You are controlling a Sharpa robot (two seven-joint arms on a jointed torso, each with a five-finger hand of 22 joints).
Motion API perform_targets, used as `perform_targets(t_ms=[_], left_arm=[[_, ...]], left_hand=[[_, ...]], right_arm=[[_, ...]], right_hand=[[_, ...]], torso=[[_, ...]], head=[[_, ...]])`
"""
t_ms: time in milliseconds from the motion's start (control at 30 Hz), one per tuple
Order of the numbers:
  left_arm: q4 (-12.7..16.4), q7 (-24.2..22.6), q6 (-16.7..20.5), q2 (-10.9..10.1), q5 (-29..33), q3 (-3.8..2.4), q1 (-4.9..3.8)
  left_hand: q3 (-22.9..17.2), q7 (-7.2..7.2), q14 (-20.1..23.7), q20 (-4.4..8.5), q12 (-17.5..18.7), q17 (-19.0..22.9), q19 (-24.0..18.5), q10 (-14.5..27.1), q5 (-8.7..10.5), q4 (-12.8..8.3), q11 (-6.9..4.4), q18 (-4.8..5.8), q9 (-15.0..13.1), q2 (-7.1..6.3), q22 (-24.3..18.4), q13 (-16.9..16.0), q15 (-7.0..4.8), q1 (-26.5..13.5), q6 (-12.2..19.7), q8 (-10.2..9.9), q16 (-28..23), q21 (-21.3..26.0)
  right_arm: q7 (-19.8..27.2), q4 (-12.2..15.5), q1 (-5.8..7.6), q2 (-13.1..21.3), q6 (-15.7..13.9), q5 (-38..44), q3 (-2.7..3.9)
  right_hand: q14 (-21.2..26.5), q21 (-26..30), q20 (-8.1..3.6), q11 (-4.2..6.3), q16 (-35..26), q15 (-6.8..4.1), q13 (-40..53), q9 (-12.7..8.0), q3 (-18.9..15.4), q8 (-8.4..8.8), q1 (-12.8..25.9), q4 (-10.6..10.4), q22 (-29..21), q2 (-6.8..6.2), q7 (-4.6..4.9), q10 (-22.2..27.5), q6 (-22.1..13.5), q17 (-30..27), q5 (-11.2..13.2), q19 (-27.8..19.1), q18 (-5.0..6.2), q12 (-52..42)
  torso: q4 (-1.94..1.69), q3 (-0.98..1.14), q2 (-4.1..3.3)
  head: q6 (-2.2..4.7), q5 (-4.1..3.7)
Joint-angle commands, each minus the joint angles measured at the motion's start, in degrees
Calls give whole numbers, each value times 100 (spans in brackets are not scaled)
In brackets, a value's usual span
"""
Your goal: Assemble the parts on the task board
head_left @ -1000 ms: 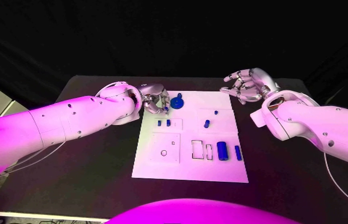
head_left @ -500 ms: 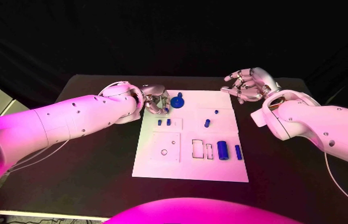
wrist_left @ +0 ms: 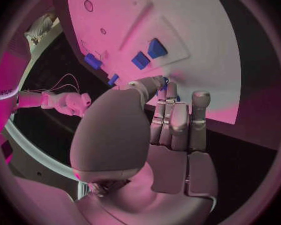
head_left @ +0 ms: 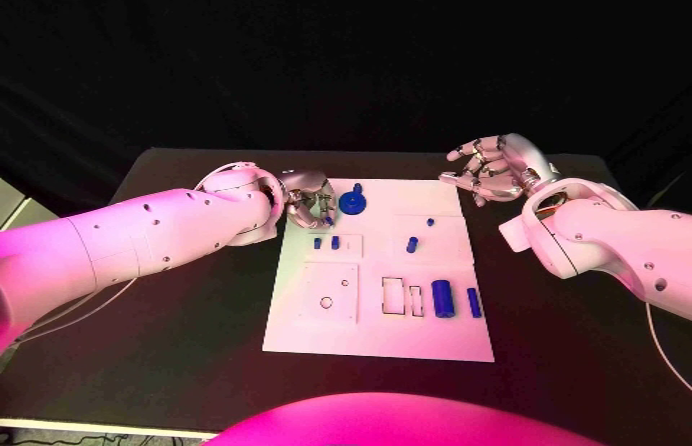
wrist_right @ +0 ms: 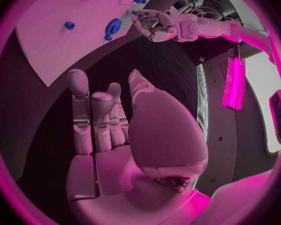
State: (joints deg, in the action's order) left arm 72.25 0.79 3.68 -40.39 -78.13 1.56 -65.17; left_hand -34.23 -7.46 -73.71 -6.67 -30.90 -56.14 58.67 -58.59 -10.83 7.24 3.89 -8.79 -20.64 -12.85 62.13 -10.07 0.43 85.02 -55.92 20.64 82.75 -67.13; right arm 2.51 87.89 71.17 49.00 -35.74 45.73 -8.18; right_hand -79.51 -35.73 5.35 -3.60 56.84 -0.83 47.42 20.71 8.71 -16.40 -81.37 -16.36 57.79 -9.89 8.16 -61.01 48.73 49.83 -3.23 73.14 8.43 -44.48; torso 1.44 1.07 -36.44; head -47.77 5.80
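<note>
The white task board (head_left: 378, 326) lies in the middle of the table. At its far left corner my left hand (head_left: 307, 204) pinches a small blue part (wrist_left: 164, 80) between thumb and fingertips, just left of a blue disc with a peg (head_left: 353, 204). Two small blue parts (head_left: 326, 243) sit in a recess right below that hand. Another small part (head_left: 411, 245), a blue cylinder (head_left: 443, 299) and a blue bar (head_left: 473, 303) lie further right. My right hand (head_left: 493, 169) hovers beyond the board's far right corner, fingers spread and holding nothing. The right wrist view shows the disc (wrist_right: 112, 26) and my left hand (wrist_right: 154, 26).
The black table (head_left: 173, 306) runs around the board on every side. Outlined slots (head_left: 392, 297) and a square recess with a hole (head_left: 327, 303) mark the near half of the board. A dark curtain hangs behind the table.
My left hand has shifted very slightly at the board's far left corner, still pinching the small part. The right hand has stayed where it was.
</note>
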Motion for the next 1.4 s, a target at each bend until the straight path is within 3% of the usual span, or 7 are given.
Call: perform_targets(t_ms=[33, 1067, 1400], left_arm=[[2, 7, -120, 16, -3, -1, 0], [-120, 77, -348, 159, -2, 26, 12], [-92, 58, -247, 135, 33, 27, 12]], left_hand=[[5, -3, -25, -14, 30, 5, -43, -36, -7, -25, -6, 45, -9, -15, -5, 7, 6, -48, -30, -8, 9, 29], [10, -14, -14, -16, 62, 26, -63, -62, 6, -53, 1, 43, -16, -20, -11, 6, 12, -56, -40, -31, 6, 43], [50, -80, 95, -62, 206, 171, -202, 44, -2, -80, 87, 22, 29, -122, -97, -4, 86, -184, 170, -260, -18, 157]], right_arm=[[33, 9, -3, 1, 50, 61, 1], [27, 21, -3, -3, 92, 61, 2], [34, 13, -3, -1, 84, 61, 2]], right_hand=[[28, 20, -11, -2, -19, 6, -4, -9, -29, -24, -39, -2, -5, -10, 34, 15, -10, -4, -25, -48, 69, 34], [31, 73, -11, -3, -68, 6, -27, -10, -30, -30, -35, -4, -41, -9, 35, 11, -12, -29, -24, -48, 73, 48], [46, 270, -10, -5, -191, 9, -89, -15, -34, -40, -31, -5, -167, -15, 36, 26, -19, -96, -25, -77, 94, 102]], torso=[[-2, -3, 0], [-3, -1, 2], [-5, -4, 2]], head=[[-4, -8], [-14, -28], [-11, -31]])
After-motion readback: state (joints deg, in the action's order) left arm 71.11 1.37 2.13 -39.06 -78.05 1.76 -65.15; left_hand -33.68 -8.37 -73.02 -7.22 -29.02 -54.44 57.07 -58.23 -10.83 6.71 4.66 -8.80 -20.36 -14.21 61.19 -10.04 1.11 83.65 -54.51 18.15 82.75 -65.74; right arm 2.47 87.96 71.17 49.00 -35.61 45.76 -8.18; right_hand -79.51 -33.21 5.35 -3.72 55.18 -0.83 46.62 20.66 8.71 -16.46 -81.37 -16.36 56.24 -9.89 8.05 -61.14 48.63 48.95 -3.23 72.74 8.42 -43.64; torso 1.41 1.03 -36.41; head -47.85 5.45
